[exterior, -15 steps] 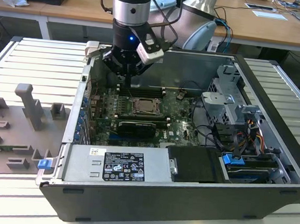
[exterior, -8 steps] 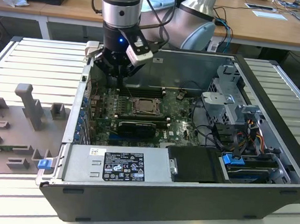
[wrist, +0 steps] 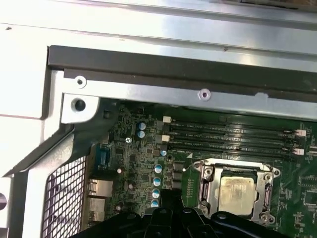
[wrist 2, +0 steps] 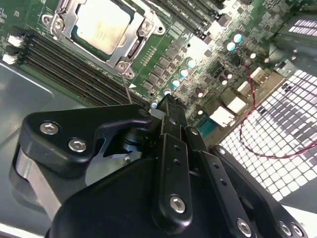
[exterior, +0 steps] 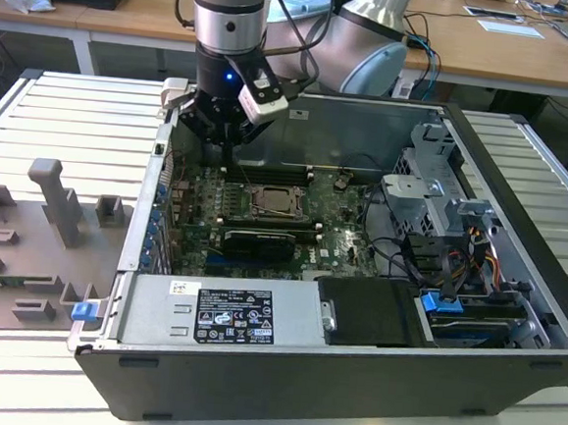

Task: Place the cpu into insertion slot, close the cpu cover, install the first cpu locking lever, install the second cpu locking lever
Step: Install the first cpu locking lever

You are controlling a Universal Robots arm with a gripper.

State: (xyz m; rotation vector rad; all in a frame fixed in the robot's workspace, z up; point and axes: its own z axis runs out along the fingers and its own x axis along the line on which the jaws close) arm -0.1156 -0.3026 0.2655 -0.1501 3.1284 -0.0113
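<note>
The cpu (exterior: 270, 201) lies flat in the insertion slot (exterior: 267, 214) on the green board, its pale metal top showing in both wrist views (wrist 2: 101, 25) (wrist: 237, 193). The silver cpu cover (wrist 2: 136, 42) (wrist: 210, 184) lies down around the chip as a frame. A thin metal lever rod (wrist 2: 128, 91) runs from the socket corner towards my fingers. My gripper (exterior: 231, 159) (wrist 2: 167, 105) (wrist: 171, 199) hangs over the board beside the socket, on the exterior view's left of it. It is shut, with nothing visibly held.
The open computer case (exterior: 302, 104) walls in the board. Black memory slots (wrist: 233, 136) run beside the socket. A drive cage (exterior: 433, 200) with cables fills the exterior view's right, and a power supply (exterior: 227, 311) sits in front. A grey fixture tray (exterior: 36, 242) lies outside.
</note>
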